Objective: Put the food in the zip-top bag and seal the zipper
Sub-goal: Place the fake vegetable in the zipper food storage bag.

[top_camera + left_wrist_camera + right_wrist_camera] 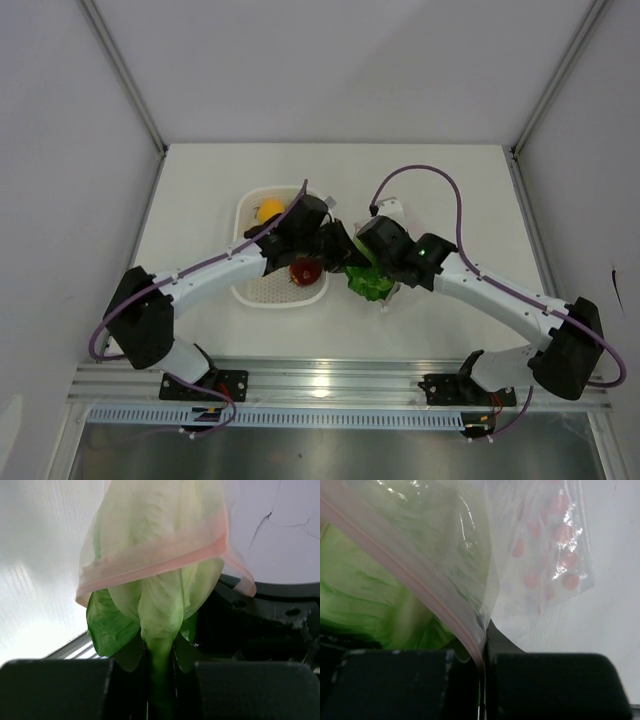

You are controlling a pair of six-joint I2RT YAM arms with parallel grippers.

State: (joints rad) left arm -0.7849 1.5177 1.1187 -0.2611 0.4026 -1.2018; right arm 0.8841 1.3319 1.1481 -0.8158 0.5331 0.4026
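My left gripper (pixel 160 680) is shut on the pale stem of a leafy green-white lettuce (pixel 155 600). The lettuce's head reaches into the mouth of the clear zip-top bag (pixel 540 600), and the pink zipper (pixel 150 555) lies across its leaves. My right gripper (pixel 482 665) is shut on the bag's pink zipper (pixel 420 587) edge and holds it up. From above, both grippers (pixel 340 245) (pixel 362 250) meet at mid-table over the green lettuce (pixel 370 283). A dark red apple (pixel 305 270) and an orange-yellow fruit (pixel 270 210) lie in the basket. Other food is hidden.
A white perforated basket (pixel 255 288) stands left of centre, partly under the left arm. Grey walls close in the table on three sides. An aluminium rail (pixel 330 380) with the arm bases runs along the near edge.
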